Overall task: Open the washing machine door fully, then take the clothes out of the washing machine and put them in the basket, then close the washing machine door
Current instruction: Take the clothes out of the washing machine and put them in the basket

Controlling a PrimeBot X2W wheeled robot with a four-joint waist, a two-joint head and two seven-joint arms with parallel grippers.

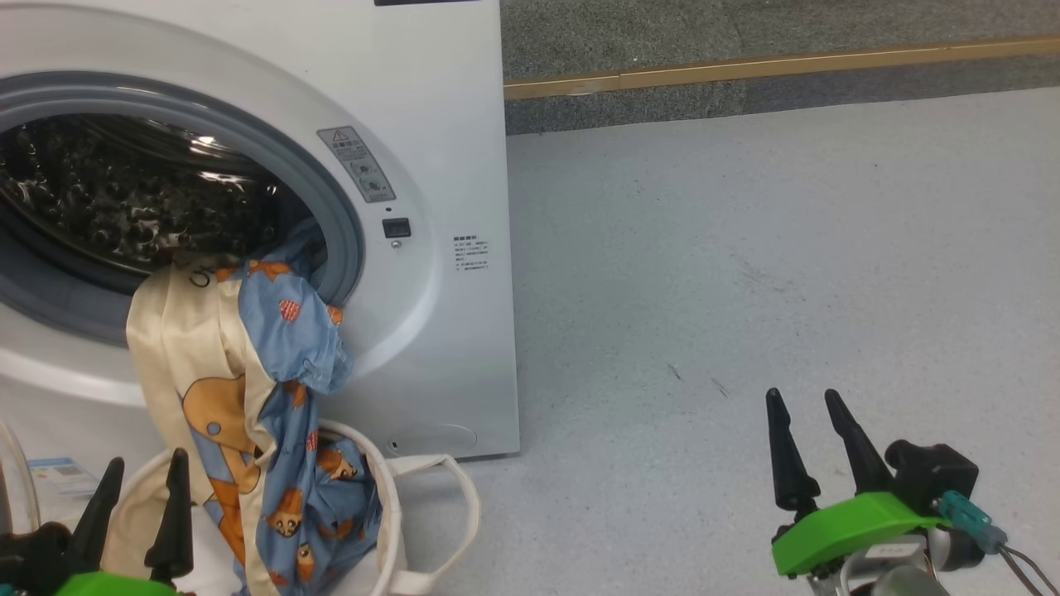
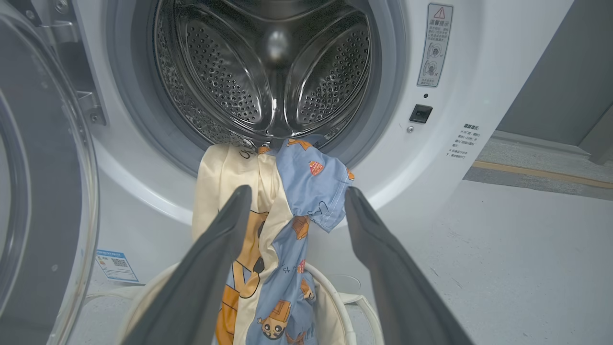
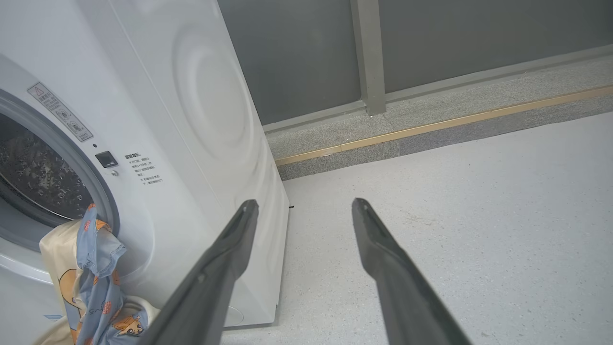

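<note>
The white washing machine [image 1: 447, 99] [image 2: 483, 67] [image 3: 201, 110] stands with its round opening uncovered. Its door [image 2: 43, 191] is swung open at the left of the left wrist view. Light-blue and cream clothes [image 1: 248, 389] [image 2: 273, 230] [image 3: 91, 268] hang from the drum's lip down into the cream basket [image 1: 414, 513] [image 2: 335, 297] on the floor below. My left gripper [image 1: 141, 476] [image 2: 297, 191] is open, a short way in front of the hanging clothes, touching nothing. My right gripper [image 1: 807, 397] [image 3: 304, 203] is open over bare floor, right of the washer.
A raised grey step with a yellow strip [image 1: 745, 70] [image 3: 431, 127] runs behind the floor to the right. A small blue-and-white label [image 2: 115, 266] sits low beside the washer's front. Grey floor [image 1: 787, 265] spreads right of the machine.
</note>
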